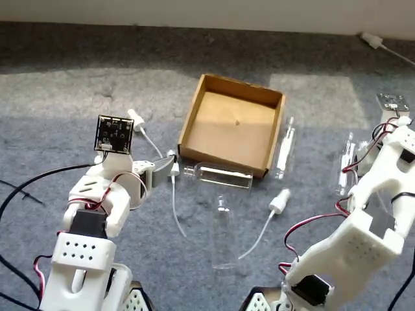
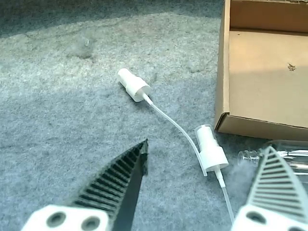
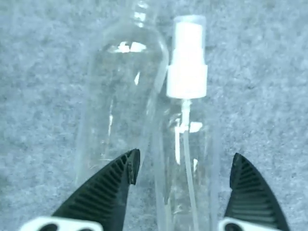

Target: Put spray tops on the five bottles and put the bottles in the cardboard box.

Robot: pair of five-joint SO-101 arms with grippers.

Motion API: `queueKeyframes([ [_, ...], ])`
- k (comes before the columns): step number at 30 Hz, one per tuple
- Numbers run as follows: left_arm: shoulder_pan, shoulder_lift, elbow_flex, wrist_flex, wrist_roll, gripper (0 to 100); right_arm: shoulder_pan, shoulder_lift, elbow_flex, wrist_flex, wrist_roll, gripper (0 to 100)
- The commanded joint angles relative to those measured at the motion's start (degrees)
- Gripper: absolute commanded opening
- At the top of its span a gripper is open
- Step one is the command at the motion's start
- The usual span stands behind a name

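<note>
The cardboard box [image 1: 233,123] lies open in the middle of the grey carpet. My left gripper [image 2: 206,147] is open well above the carpet, with a white spray top [image 2: 210,149] lying between its fingers beside the box corner [image 2: 222,120]. A second spray top [image 2: 133,84] lies farther off. A clear bottle [image 1: 217,175] rests along the box's front edge, its neck [image 2: 250,156] near the gripper. My right gripper [image 3: 185,159] is open over two clear bottles lying side by side: one [image 3: 185,144] with a spray top [image 3: 186,62] on its neck, the other [image 3: 122,106] bare.
Another bare bottle [image 1: 224,233] lies in front of the box, with a loose spray top [image 1: 280,201] and its tube to its right. One more bottle [image 1: 285,149] lies along the box's right wall. Cables trail at the left edge.
</note>
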Motion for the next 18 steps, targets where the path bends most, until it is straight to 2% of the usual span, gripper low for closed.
queueKeyframes([
  [1, -0.48, -0.92, -0.48, -1.05, 0.26, 33, 0.13, 4.09, -8.84, 1.63, -1.76, 25.4],
  [6, -0.48, -0.92, -0.48, -1.05, 0.26, 33, 0.40, 12.18, -22.99, 8.31, -1.76, 25.4],
  [13, -0.48, -0.92, -0.48, -1.05, 0.26, 33, 1.01, 23.87, -35.74, 11.03, -1.58, 25.2],
  [18, -0.48, -0.92, -0.48, -1.05, 0.26, 33, 2.24, 27.56, -38.46, 21.14, 4.13, 25.2],
])
